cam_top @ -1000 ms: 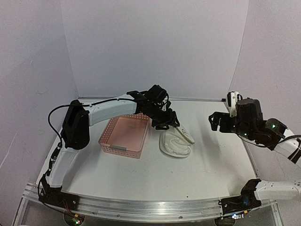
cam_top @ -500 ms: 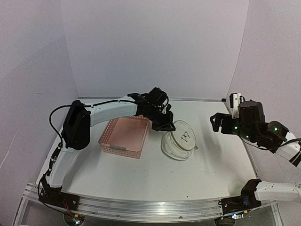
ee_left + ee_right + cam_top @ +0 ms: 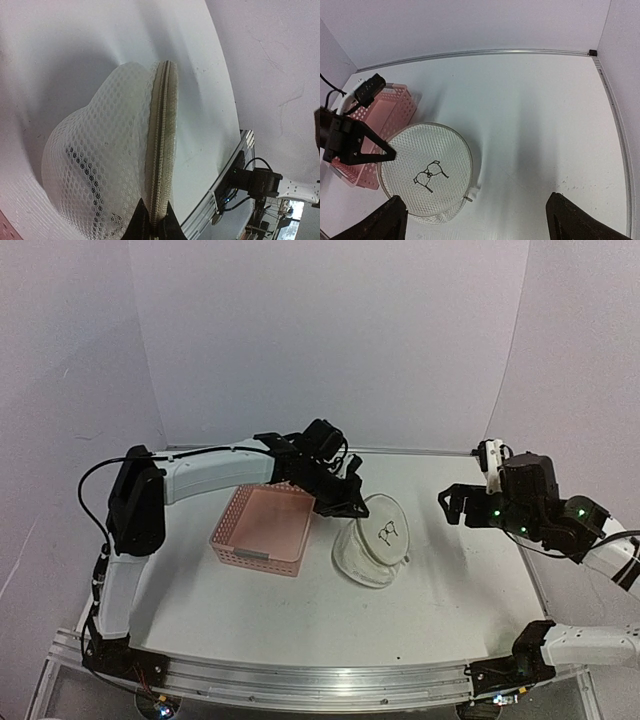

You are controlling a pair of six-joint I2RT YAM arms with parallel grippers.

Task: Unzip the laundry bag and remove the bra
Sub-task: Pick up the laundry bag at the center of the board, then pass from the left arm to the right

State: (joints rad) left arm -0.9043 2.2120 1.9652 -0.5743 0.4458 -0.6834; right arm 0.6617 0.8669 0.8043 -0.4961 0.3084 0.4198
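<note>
The laundry bag (image 3: 370, 538), a white mesh drum with a black bra drawing on its round face, stands tilted at mid-table right of the basket. My left gripper (image 3: 346, 506) is shut on its upper left edge. In the left wrist view the black fingertips (image 3: 152, 226) pinch the beige zipper seam (image 3: 162, 130) running along the bag (image 3: 95, 165). Dark lines show through the mesh; the bra itself is hidden. My right gripper (image 3: 450, 504) hovers open to the bag's right, apart from it. From the right wrist, the bag (image 3: 427, 172) lies between and beyond its spread fingers (image 3: 480, 220), with a small white tab (image 3: 473, 192) at its rim.
A pink slotted basket (image 3: 262, 530) sits just left of the bag, also in the right wrist view (image 3: 367, 127). White walls enclose the table on three sides. A metal rail (image 3: 300, 680) runs along the near edge.
My left gripper has shut on the bag's edge and lifted it, so its round face has turned into view. The right gripper has drifted slightly left.
</note>
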